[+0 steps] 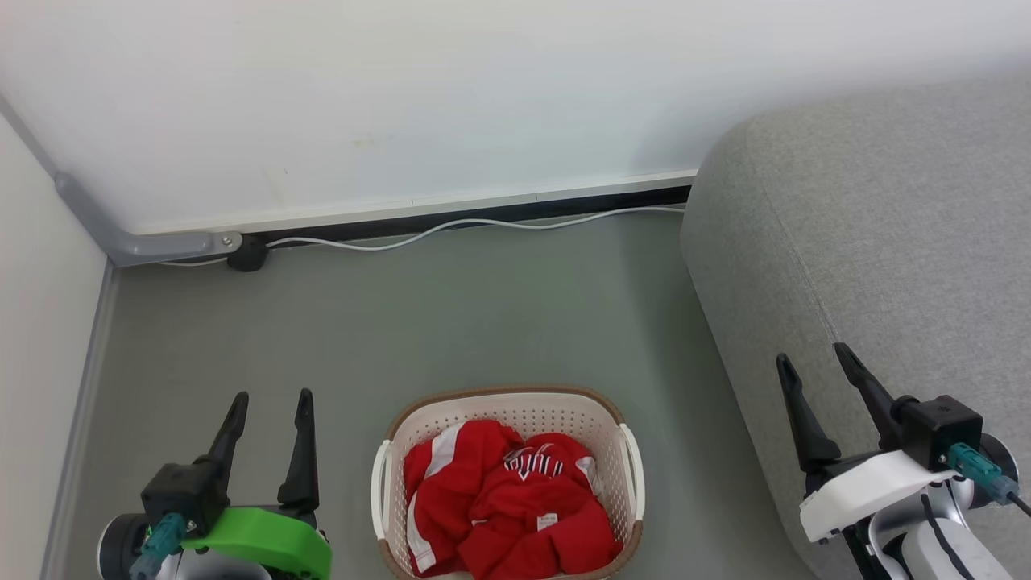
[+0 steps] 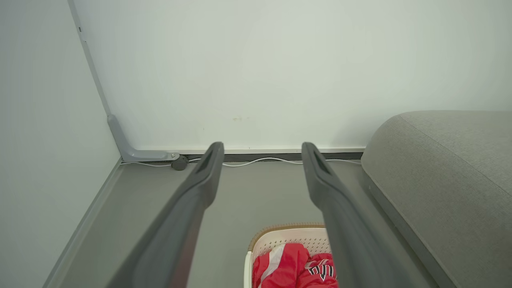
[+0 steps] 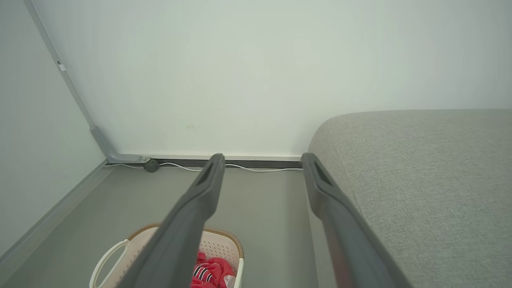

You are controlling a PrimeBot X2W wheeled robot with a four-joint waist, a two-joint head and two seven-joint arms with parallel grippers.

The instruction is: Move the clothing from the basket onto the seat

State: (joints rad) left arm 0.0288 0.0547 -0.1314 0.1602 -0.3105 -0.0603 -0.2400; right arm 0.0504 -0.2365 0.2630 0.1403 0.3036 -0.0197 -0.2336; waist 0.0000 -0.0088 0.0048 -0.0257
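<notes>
Red clothing [image 1: 503, 499] with white stripes lies crumpled in the cream basket [image 1: 515, 403] on the floor, low in the middle of the head view. The grey seat [image 1: 870, 242] rises to the basket's right. My left gripper [image 1: 270, 399] hangs open to the left of the basket, nothing between its fingers. My right gripper [image 1: 813, 358] is open in front of the seat's rounded side. In the left wrist view the open gripper [image 2: 262, 147] frames the floor, with the clothing [image 2: 288, 266] and basket [image 2: 280, 236] below. The right wrist view has the basket [image 3: 224, 246], clothing [image 3: 214, 270], seat [image 3: 432, 180] and open gripper [image 3: 262, 158].
A white wall [image 1: 403, 97] runs behind, with a white cable [image 1: 483, 223] along its base and a grey conduit [image 1: 137, 242] in the left corner. Another wall [image 1: 40, 322] closes the left side. Grey floor [image 1: 483, 314] lies between basket and wall.
</notes>
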